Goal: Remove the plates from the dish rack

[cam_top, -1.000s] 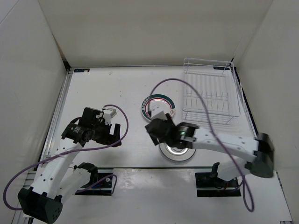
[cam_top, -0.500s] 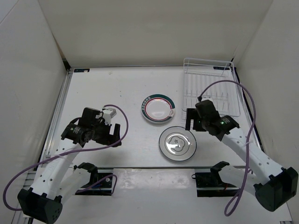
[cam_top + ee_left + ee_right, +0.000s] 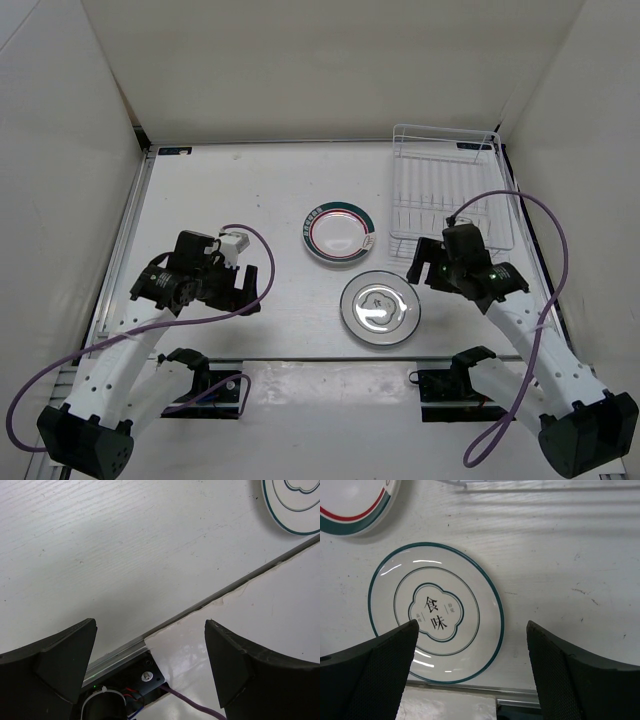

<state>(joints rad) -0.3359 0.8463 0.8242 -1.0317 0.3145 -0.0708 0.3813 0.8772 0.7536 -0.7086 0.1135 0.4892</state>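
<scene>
Two plates lie flat on the table. One with a green rim and a red inner ring (image 3: 338,235) lies mid-table; its edge shows in the right wrist view (image 3: 355,505). A green-rimmed plate with black characters (image 3: 380,308) lies nearer the front and shows in the right wrist view (image 3: 436,612) and at the left wrist view's top right corner (image 3: 295,505). The white wire dish rack (image 3: 450,195) stands at the back right with no plate visible in it. My right gripper (image 3: 417,268) is open and empty, just right of the near plate. My left gripper (image 3: 255,292) is open and empty at the left.
White walls close in the table on three sides. A metal strip (image 3: 320,357) runs along the table's front edge, with the arm bases and purple cables (image 3: 130,335) below it. The rack's front rail shows at the top of the right wrist view (image 3: 530,485).
My right arm has swung from over the near plate to the right, toward the rack's front, leaving the plate flat on the table. The left arm has not moved.
</scene>
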